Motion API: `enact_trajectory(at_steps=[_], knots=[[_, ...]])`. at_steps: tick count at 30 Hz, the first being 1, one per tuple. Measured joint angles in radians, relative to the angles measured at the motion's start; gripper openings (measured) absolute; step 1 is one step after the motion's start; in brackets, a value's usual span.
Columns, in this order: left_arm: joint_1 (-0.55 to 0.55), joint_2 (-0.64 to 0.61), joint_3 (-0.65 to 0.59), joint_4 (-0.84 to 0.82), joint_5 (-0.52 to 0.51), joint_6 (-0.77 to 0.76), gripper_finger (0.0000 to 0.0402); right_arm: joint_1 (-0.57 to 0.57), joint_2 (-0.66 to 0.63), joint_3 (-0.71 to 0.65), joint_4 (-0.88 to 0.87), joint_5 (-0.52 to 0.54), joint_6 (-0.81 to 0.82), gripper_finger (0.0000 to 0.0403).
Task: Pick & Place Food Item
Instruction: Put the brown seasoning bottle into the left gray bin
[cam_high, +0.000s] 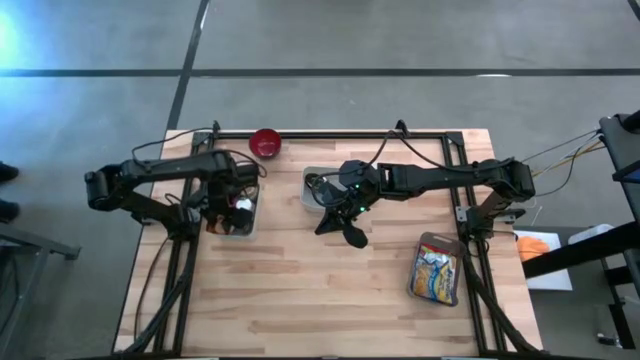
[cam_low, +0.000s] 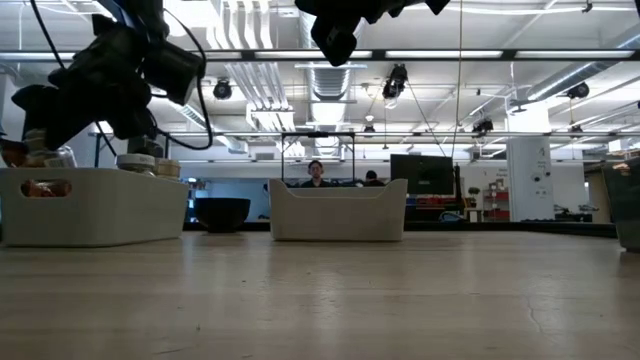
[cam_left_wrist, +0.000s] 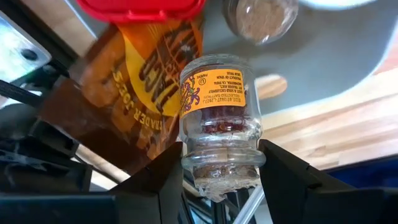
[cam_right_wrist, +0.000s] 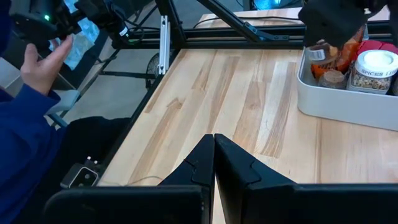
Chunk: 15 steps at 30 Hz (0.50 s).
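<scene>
Spice jar (cam_left_wrist: 219, 118), glass, orange label: clamped between the left end effector (cam_left_wrist: 221, 171) fingers, above the left grey bin (cam_high: 247, 226) holding other jars and a brown packet (cam_left_wrist: 124, 99). Red bowl (cam_high: 265, 143) beside. Centre bin (cam_high: 312, 190). Right end effector (cam_right_wrist: 214, 158): fingers together, over bare surface (cam_high: 300, 290). Snack bag (cam_high: 437, 272), far right.
</scene>
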Motion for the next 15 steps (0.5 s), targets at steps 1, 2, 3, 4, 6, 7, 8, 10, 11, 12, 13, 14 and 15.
enact_trajectory(at_steps=[1, 2, 3, 4, 6, 7, 8, 10, 11, 12, 13, 14, 15], knots=[[0.000, 0.000, -0.006, 0.000, 0.006, 0.003, 0.0171, 0.000, 0.000, 0.000, 0.000, 0.000, 0.000, 0.0008], [0.000, 0.000, -0.013, 0.001, 0.013, 0.006, 0.0171, 0.000, 0.000, 0.000, 0.000, 0.000, 0.000, 0.0008], [0.000, 0.000, -0.019, 0.003, 0.015, 0.006, 0.0171, 0.000, 0.000, 0.000, 0.000, 0.000, 0.000, 0.0008], [0.000, 0.000, -0.025, 0.012, 0.015, 0.006, 0.0171, 0.000, 0.000, 0.000, 0.000, 0.000, 0.000, 0.0008], [0.000, 0.000, -0.033, 0.023, 0.015, 0.010, 0.0171, 0.000, 0.000, 0.000, 0.000, 0.000, 0.000, 0.0008], [0.000, 0.000, -0.038, 0.028, 0.015, 0.014, 0.0171, 0.000, 0.000, 0.000, 0.000, 0.000, 0.000, 0.0008], [0.000, 0.000, -0.041, 0.035, 0.014, 0.014, 0.0171, 0.000, 0.000, 0.000, 0.000, 0.000, 0.000, 0.0008], [0.000, 0.001, -0.042, 0.047, 0.004, 0.015, 0.0171, 0.000, 0.000, 0.000, 0.000, 0.000, 0.000, 0.0008], [0.000, 0.001, -0.042, 0.049, -0.001, 0.015, 0.0171, 0.000, 0.000, 0.000, 0.000, 0.000, 0.000, 0.0008], [0.000, 0.001, -0.042, 0.050, -0.004, 0.015, 0.0171, 0.000, 0.000, 0.000, 0.000, 0.000, 0.000, 0.0008], [0.000, 0.001, -0.042, 0.052, -0.005, 0.015, 0.0171, 0.000, 0.000, 0.000, 0.000, 0.000, 0.000, 0.0008], [-0.001, 0.002, -0.042, 0.052, -0.005, 0.017, 0.0171, 0.000, 0.000, 0.000, 0.000, 0.000, 0.000, 0.0008], [-0.001, 0.008, -0.042, 0.050, -0.005, 0.017, 0.0171, 0.000, 0.000, 0.000, 0.000, 0.000, 0.000, 0.0008]])
